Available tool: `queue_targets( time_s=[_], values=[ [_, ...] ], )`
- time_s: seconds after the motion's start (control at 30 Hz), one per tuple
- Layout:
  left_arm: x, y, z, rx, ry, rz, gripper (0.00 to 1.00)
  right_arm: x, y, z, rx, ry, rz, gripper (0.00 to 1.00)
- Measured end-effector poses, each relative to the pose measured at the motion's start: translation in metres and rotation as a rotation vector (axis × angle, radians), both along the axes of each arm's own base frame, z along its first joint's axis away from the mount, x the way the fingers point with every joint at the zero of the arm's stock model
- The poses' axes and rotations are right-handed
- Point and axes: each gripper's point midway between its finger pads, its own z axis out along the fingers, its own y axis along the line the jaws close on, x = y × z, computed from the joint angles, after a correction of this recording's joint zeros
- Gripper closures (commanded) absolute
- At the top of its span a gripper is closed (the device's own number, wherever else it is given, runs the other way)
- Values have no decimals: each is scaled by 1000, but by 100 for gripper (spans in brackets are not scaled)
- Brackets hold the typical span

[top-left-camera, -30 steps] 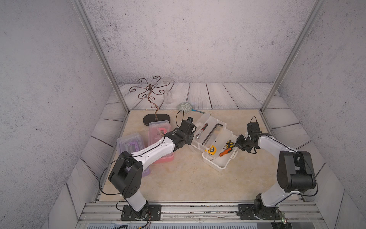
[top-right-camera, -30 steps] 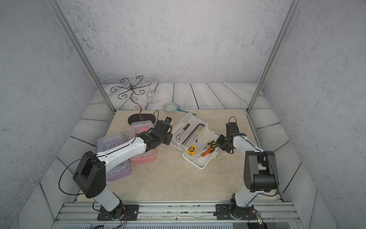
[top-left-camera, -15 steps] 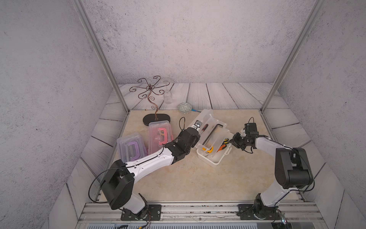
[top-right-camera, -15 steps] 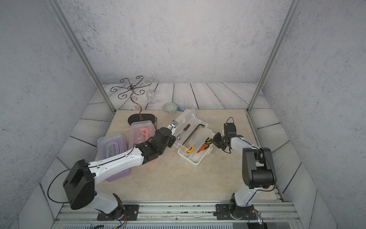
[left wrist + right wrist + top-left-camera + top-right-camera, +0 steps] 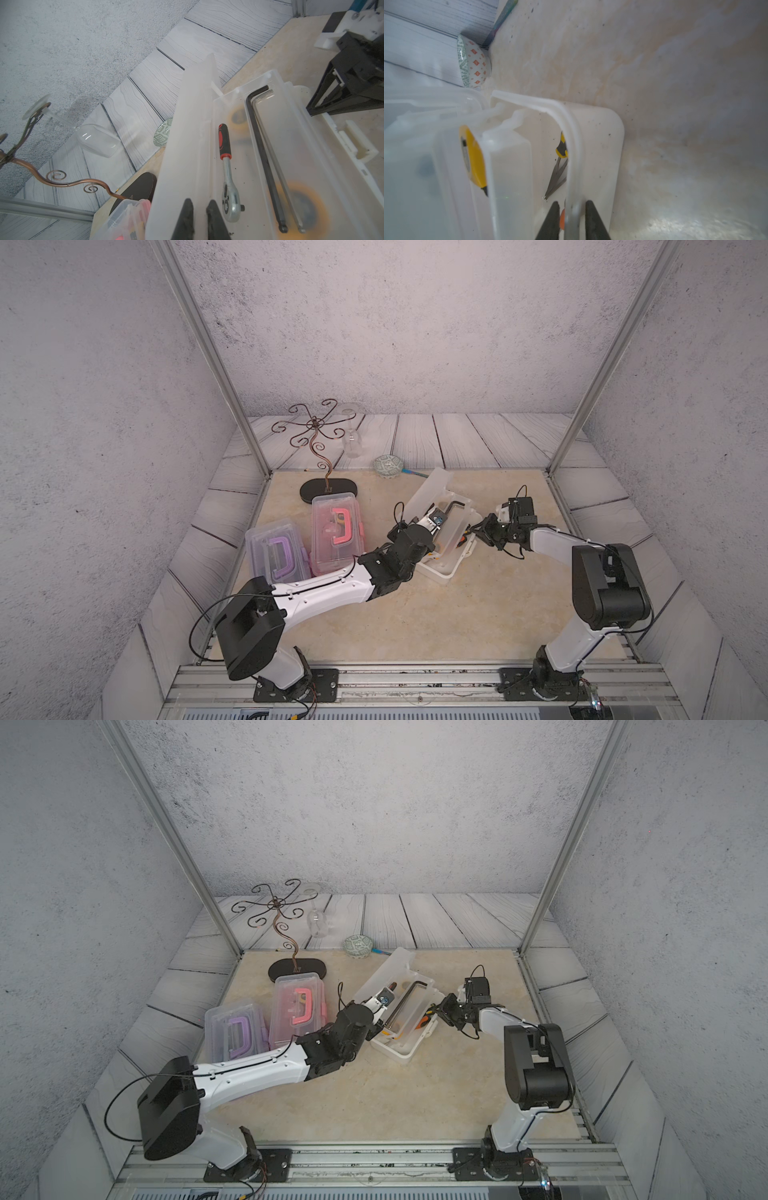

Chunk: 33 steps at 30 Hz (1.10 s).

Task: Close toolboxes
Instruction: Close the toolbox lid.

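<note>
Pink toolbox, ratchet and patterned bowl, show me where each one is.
pink toolbox [image 5: 336,533]: a top view, lid by the handle
ratchet [image 5: 227,172]: left wrist view, metal shank
patterned bowl [image 5: 473,64]: right wrist view, outer side

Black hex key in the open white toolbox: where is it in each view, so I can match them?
Both top views: black hex key lies in the white toolbox, right of centre.
Left wrist: in the clear tray, beside the ratchet, at.
Right wrist: not in it.
Shared landmark: the patterned bowl, in all four.
</note>
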Motion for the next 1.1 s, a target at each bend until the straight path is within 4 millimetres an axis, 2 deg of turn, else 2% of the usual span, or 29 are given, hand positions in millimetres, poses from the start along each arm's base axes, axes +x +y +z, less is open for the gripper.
queue_targets(
  time_s=[0.1,0.17,0.23,0.5,0.6,0.67,0.83,0.97,1.03,1.1],
  values=[
    [-11,-17,-5,-8,20,-71,61,1,10,7,33,-28,34,73],
    [-23,-30,-12,-6,43,-126,52,2,17,12,47,-47,54,71],
    [-32,-39,-18,-4,64,-162,47,1,19,12,54,-47,61,71],
    [-36,-42,-24,-18,108,-170,40,-3,21,9,67,-41,69,67],
    [-34,-44,-22,-37,114,-163,37,-4,21,8,62,-39,74,61],
    [-33,-47,-22,-43,121,-159,36,-6,20,7,49,-34,81,54],
    [-27,-53,-32,-47,160,-142,30,-19,11,4,-24,-5,85,42],
    [-16,-50,-33,-73,199,-119,23,-29,0,20,-96,-35,75,29],
    [-6,-46,-27,-113,217,-103,19,-31,-5,31,-128,-65,68,21],
    [7,-42,-18,-164,234,-84,15,-31,-8,38,-152,-86,68,18]
  ],
)
